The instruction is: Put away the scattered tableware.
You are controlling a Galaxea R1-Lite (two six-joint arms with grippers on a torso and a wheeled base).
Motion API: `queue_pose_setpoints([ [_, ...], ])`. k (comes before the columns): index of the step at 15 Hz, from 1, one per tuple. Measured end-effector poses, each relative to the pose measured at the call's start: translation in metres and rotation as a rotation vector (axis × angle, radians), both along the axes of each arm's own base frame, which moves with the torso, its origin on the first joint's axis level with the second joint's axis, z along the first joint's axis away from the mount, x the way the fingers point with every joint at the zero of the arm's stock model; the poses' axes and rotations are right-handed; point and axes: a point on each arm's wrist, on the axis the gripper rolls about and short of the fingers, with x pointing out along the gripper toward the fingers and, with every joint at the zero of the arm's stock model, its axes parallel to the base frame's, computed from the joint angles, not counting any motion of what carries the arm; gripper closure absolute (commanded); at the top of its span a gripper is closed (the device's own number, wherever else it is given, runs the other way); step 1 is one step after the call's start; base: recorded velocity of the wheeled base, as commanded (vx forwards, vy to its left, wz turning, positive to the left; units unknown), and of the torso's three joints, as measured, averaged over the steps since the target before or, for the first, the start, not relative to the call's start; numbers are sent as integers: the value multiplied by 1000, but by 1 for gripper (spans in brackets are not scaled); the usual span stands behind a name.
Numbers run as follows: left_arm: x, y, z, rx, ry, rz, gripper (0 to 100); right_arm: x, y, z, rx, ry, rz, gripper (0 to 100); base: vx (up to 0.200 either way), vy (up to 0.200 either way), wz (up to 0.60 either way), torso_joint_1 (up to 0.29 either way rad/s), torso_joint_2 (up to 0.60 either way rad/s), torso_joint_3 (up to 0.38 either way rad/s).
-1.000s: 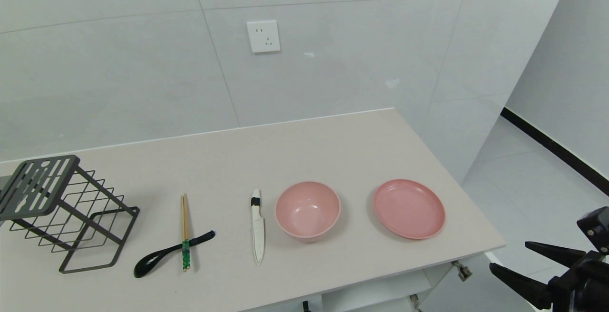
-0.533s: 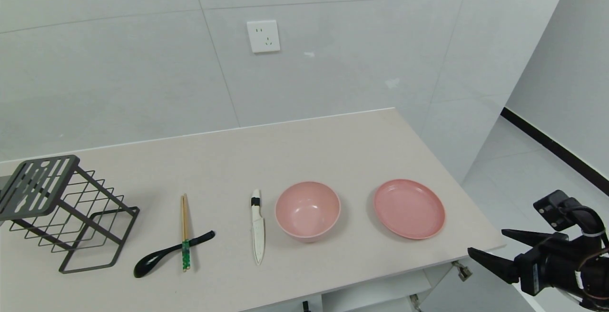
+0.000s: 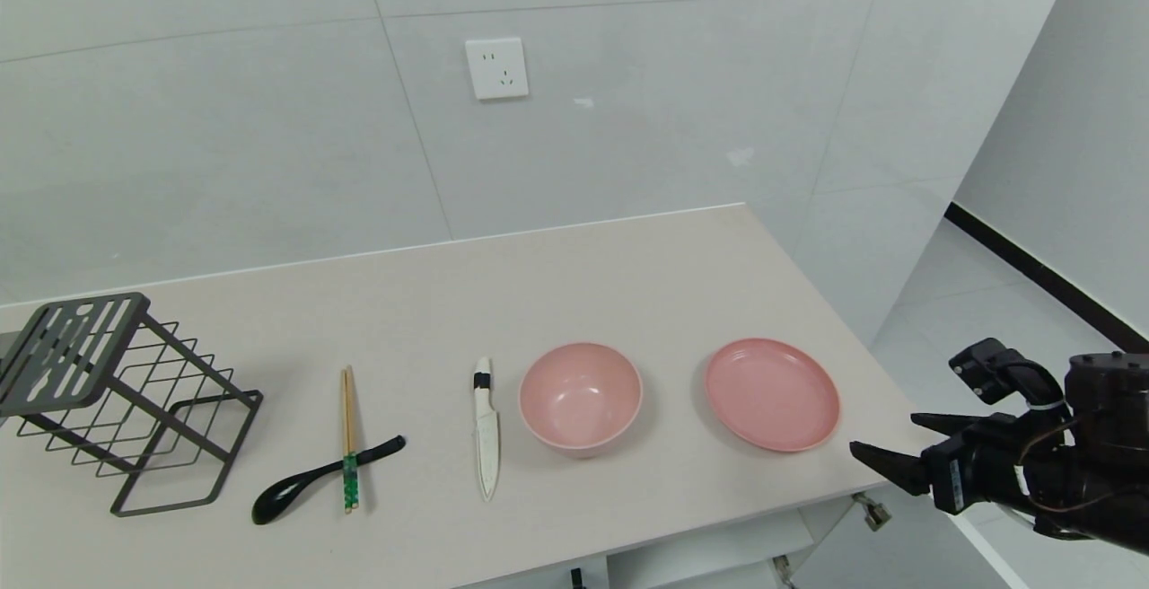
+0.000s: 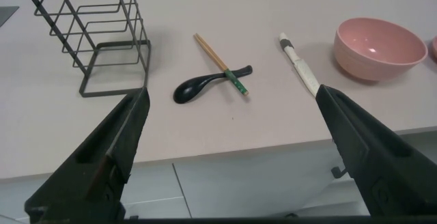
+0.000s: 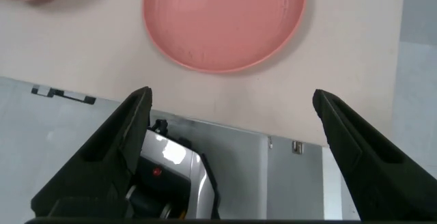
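Right gripper hangs with its fingers wide apart just off the right end of the counter, level with the pink plate, which lies flat near that end. The step in hand looks like taking the plate. It is shallow with a low rim, so one finger probably has to slide under the near rim while the other presses from above, and a bite on the rim should be deep enough not to slip. Left gripper is likewise spread open, off the counter's front edge, facing the black spoon and the chopsticks lying across its handle. The wire rack stands at the far left end, well apart from the plate. The pink bowl and the white knife lie between them, so a carried plate should pass above them
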Motion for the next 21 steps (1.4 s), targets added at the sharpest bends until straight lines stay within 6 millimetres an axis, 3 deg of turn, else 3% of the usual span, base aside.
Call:
queue_pose_setpoints([
  [5, 0, 0, 0, 1, 0, 0, 0, 41, 2, -10, 5, -9, -15, 0, 0, 0, 0, 0, 0, 0],
  [11, 0, 0, 0, 1, 0, 0, 0, 108, -1, -31, 12, -47, -51, 0, 0, 0, 0, 0, 0, 0],
  [17, 0, 0, 0, 2, 0, 0, 0, 124, 1, -47, 23, -37, -29, 0, 0, 0, 0, 0, 0, 0],
  [21, 0, 0, 0, 1, 0, 1, 0, 126, 15, -56, 28, -24, 20, 0, 0, 0, 0, 0, 0, 0],
])
